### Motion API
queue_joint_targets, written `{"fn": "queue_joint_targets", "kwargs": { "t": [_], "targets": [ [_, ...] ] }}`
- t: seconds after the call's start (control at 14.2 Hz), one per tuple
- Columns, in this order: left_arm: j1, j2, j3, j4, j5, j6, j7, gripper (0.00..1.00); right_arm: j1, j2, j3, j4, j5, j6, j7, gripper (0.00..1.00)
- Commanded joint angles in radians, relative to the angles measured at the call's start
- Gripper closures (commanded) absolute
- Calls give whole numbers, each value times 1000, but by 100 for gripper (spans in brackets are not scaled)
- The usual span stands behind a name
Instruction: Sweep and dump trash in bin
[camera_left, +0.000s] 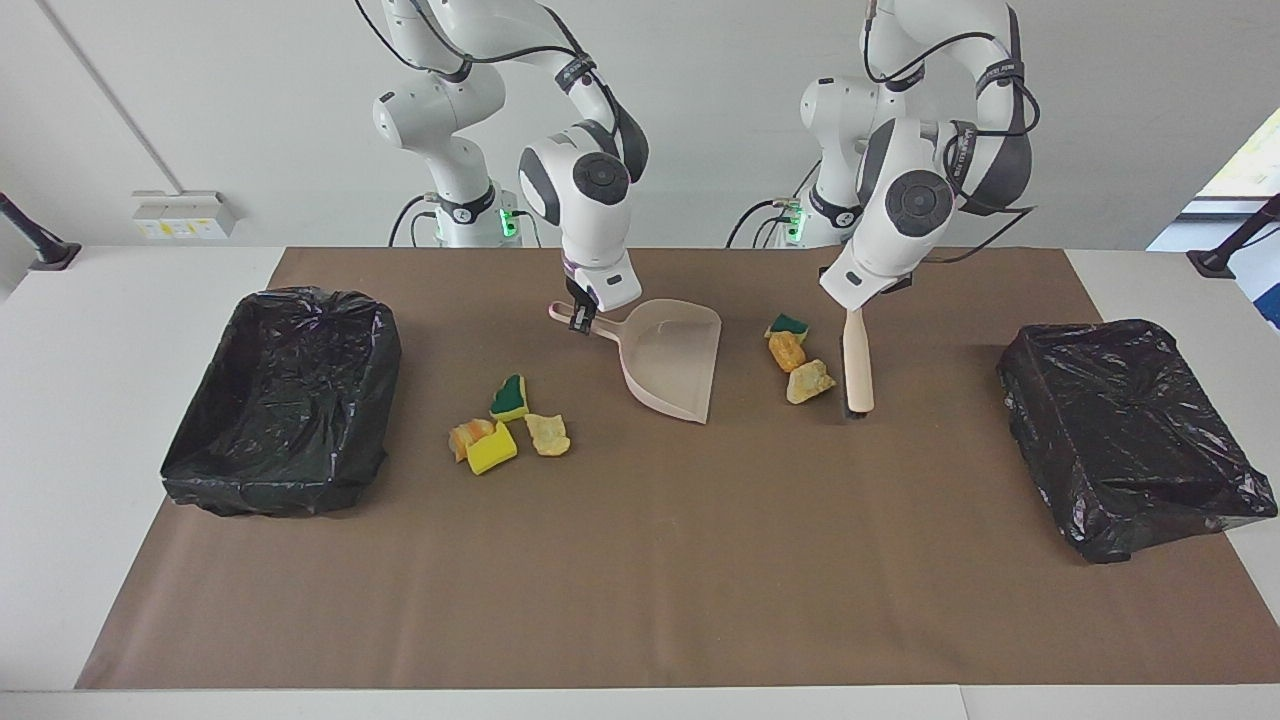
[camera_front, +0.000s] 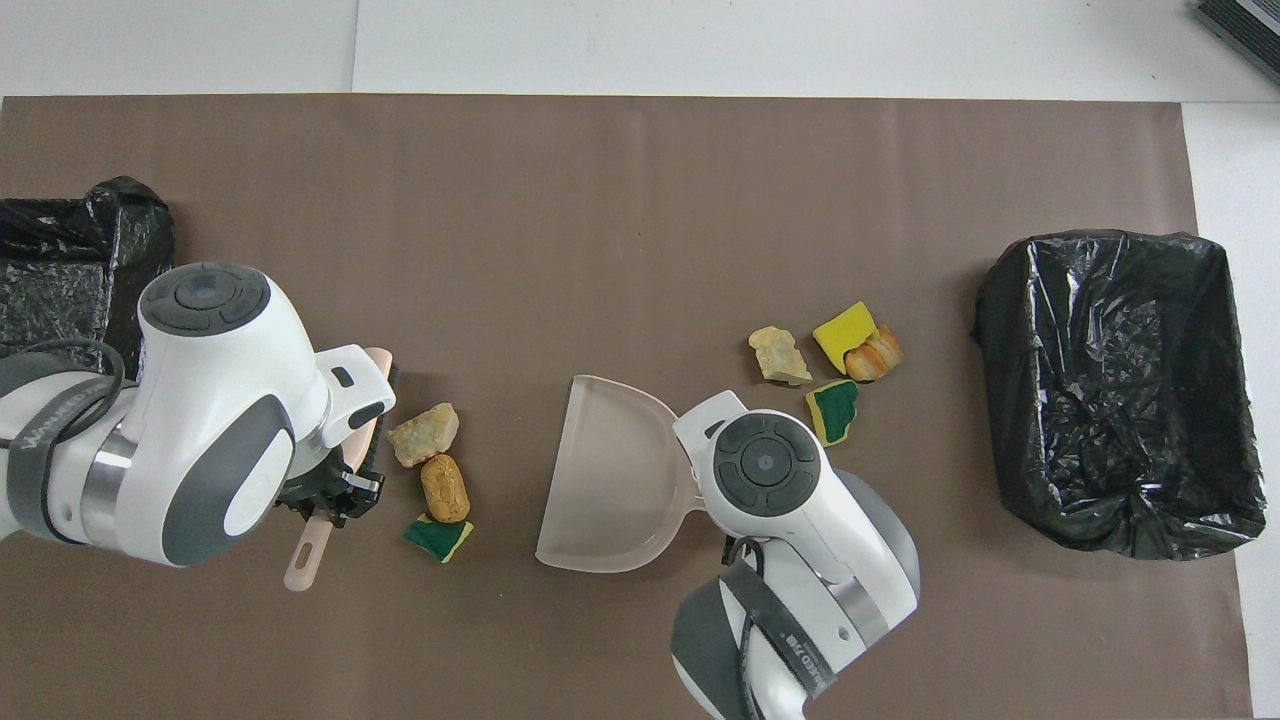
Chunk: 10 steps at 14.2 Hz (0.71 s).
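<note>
With the brush clamped by its handle in my left gripper, I'm drawing back for another sweep. Its bristle end is lifted off the mat, and three bits of trash lie just beside it, between the brush and the dustpan. My right gripper has its fingers closed on the dustpan's handle, with the pan's open mouth turned toward those three lumps. So the step in hand, as I read it, is brushing that small cluster into the pan.

Next move calls for a sideways stroke of the bristles toward the pan mouth, pan edge pressed flat so nothing slides under. Nothing stands between the lumps and the pan.

Four more pieces sit on the mat past the right gripper's fingers, toward the black-lined bin at that end. They'll need a second pass. Another black-lined bin lies at my left arm's end, well apart from the brush. Both bins look clear to reach; the only worry I see is a lump rolling off past the pan.
</note>
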<state>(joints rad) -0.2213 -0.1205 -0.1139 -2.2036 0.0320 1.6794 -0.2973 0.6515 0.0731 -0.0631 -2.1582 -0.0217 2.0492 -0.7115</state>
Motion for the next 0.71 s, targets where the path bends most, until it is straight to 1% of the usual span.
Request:
{"fn": "queue_joint_targets", "kwargs": {
  "t": [0.0,0.07,0.14,0.28,0.35,0.49,0.57,0.64],
  "targets": [
    [-46,-241,-1,-293,-4,179,-199,100,-6,10,2,-5,16,25,-13,100],
    [-50,-263,-3,-335,-4,197,-225,100,-6,10,2,-5,16,25,-13,100],
    [-64,-263,-3,-361,-6,204,-233,100,-6,10,2,-5,16,25,-13,100],
    [-79,-254,-3,-404,-17,281,-316,100,-6,10,2,-5,16,25,-13,100],
    [-81,-239,-4,-404,-39,296,-356,100,-7,10,2,-5,16,25,-14,100],
    [-89,-225,-4,-404,-148,351,-382,100,-9,10,2,-8,16,25,-19,100],
    [-120,-199,-3,-401,-168,382,-419,100,-9,13,2,-8,16,25,-14,100],
    [-151,-158,-3,-389,-184,431,-451,100,-9,19,2,-8,17,26,-11,100]
  ]
}}
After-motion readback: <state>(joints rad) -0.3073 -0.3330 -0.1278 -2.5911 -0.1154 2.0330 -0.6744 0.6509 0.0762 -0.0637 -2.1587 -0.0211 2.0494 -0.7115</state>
